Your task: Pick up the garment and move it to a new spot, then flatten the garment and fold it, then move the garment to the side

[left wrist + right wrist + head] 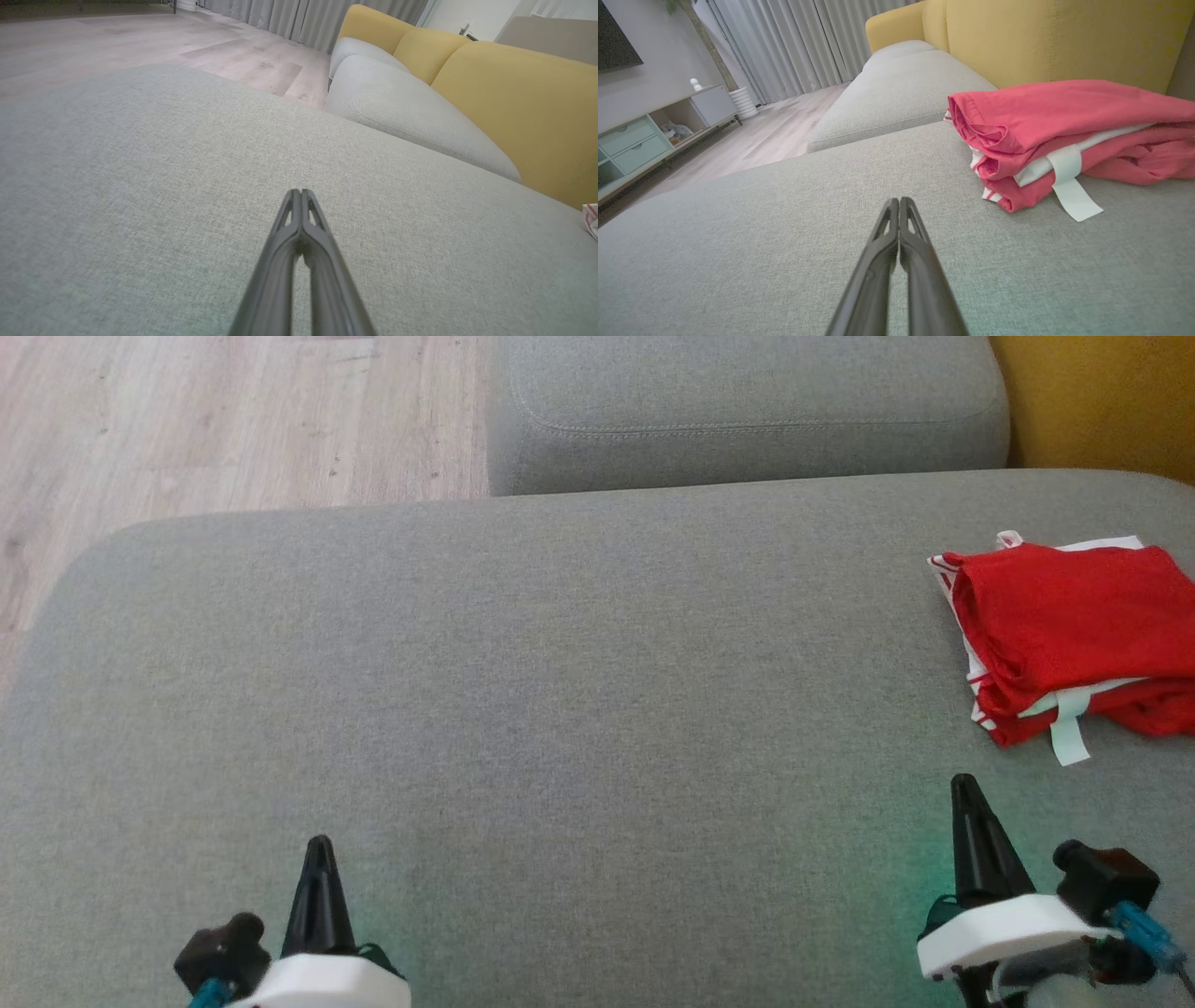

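The garment (1064, 630) is red with white trim and lies folded in a stack at the far right of the grey sofa seat (560, 691). In the right wrist view the garment (1064, 135) lies ahead and to the right, a white strap hanging from it. My right gripper (963, 784) is shut and empty, a short way in front of the garment. My left gripper (320, 845) is shut and empty at the lower left, over bare cushion. Their fingertips meet in the left wrist view (299, 191) and the right wrist view (899, 200).
A second grey seat cushion (747, 411) adjoins the far edge. The yellow backrest (1102, 401) rises behind the garment. Wooden floor (215, 420) lies beyond the seat's left and far edges. A low cabinet (649, 140) stands across the room.
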`<state>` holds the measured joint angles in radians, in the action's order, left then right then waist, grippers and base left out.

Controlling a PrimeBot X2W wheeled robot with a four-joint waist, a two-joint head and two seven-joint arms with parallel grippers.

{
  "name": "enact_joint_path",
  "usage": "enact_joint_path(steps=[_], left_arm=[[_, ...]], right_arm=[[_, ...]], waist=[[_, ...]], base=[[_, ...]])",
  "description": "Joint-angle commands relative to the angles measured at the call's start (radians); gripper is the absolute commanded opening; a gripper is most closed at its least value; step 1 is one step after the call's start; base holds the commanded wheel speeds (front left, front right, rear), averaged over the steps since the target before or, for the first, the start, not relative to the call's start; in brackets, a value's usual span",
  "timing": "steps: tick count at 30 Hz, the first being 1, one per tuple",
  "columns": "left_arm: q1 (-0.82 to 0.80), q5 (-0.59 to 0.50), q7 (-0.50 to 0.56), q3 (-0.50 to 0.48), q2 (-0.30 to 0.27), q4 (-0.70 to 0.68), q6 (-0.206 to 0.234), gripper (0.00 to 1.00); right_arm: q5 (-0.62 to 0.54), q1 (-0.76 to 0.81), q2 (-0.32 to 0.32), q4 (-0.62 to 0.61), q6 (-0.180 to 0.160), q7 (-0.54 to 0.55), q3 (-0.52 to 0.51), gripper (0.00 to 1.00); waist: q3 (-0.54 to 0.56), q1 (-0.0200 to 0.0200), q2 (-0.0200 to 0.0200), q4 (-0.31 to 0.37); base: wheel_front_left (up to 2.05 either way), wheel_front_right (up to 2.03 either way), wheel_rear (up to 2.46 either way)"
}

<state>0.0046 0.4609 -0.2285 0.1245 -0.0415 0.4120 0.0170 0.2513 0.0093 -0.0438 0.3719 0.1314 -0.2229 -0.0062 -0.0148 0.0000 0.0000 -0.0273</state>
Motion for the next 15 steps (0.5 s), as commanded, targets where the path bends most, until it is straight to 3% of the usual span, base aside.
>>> enact_joint_path(steps=[1,15], left_arm=[[-0.042,0.021,0.007,-0.016,-0.001,-0.036,-0.008,0.00],[-0.050,0.158,0.047,-0.042,-0.002,-0.053,-0.025,0.00]], right_arm=[[0.028,-0.043,-0.001,-0.036,0.000,0.005,-0.005,0.00],[0.189,-0.052,-0.002,-0.047,0.000,0.045,-0.017,0.00]], waist=[[0.000,0.0000,0.0000,0.000],[0.002,0.0000,0.0000,0.004]], base=[[0.00,0.00,0.00],[0.00,0.00,0.00]])
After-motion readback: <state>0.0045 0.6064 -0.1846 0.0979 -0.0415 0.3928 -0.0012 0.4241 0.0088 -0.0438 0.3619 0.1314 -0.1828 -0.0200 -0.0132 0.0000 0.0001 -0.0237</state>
